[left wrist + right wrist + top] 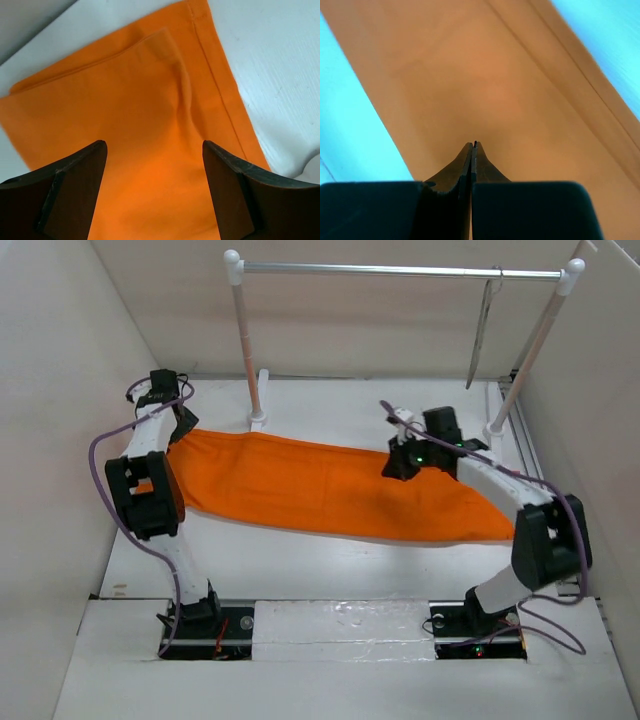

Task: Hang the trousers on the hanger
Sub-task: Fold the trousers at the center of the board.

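Top external view: I see the trousers (330, 490) lying flat across the middle of the table (330, 570), a long orange band running from centre left down toward the right edge.
Hanger: the hanger (482, 335) hangs by its hook from the silver rail (400, 270) at the upper right, above the table and well apart from the cloth.
Left gripper, overhead: the left gripper (178, 430) sits at the left end of the trousers, pointing down at it.
Left gripper, wrist view: the left gripper (155, 145) is released, fingers spread wide. Folded orange cloth (150, 100) fills the frame beneath and between them, with a stitched edge running to the upper right and bare table (270, 60) beyond it.
Right gripper, overhead: the right gripper (400, 465) is over the upper edge of the trousers, right of centre.
Right gripper, wrist view: the right gripper (474, 145) is clenched, tips pressed together. The cloth (485, 85) lies directly ahead of the tips; I cannot tell whether they touch it.
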You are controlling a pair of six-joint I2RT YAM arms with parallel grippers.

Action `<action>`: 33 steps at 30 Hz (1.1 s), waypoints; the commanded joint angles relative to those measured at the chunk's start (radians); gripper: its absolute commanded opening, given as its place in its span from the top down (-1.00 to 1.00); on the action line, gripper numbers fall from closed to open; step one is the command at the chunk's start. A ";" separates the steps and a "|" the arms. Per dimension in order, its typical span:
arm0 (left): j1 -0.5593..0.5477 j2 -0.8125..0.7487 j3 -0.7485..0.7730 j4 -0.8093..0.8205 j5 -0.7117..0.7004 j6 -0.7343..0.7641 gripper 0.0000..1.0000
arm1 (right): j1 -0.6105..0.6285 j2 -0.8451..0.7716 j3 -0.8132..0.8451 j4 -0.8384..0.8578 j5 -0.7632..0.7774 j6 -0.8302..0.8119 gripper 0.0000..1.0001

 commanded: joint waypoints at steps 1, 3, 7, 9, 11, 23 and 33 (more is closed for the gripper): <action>0.001 0.074 0.141 -0.069 -0.012 0.044 -0.45 | 0.193 0.204 0.159 0.237 -0.099 -0.003 1.00; 0.001 0.101 0.163 -0.076 -0.045 0.050 -0.44 | 0.214 0.283 0.251 0.245 -0.134 -0.021 1.00; 0.001 0.181 0.233 -0.109 -0.119 0.055 -0.41 | 0.299 0.518 0.544 0.123 -0.195 -0.083 0.38; 0.001 0.209 0.253 -0.110 -0.121 0.050 -0.41 | 0.320 0.600 0.644 0.093 -0.202 -0.107 0.01; 0.001 0.220 0.267 -0.090 -0.102 0.055 -0.40 | 0.343 0.713 0.799 0.026 -0.187 -0.123 -0.15; 0.010 0.355 0.396 -0.150 -0.161 0.076 0.37 | 0.352 1.063 1.256 -0.080 -0.230 -0.046 -0.23; 0.043 0.336 0.373 -0.147 -0.188 0.082 1.00 | 0.352 1.082 1.175 -0.023 -0.211 -0.003 -0.01</action>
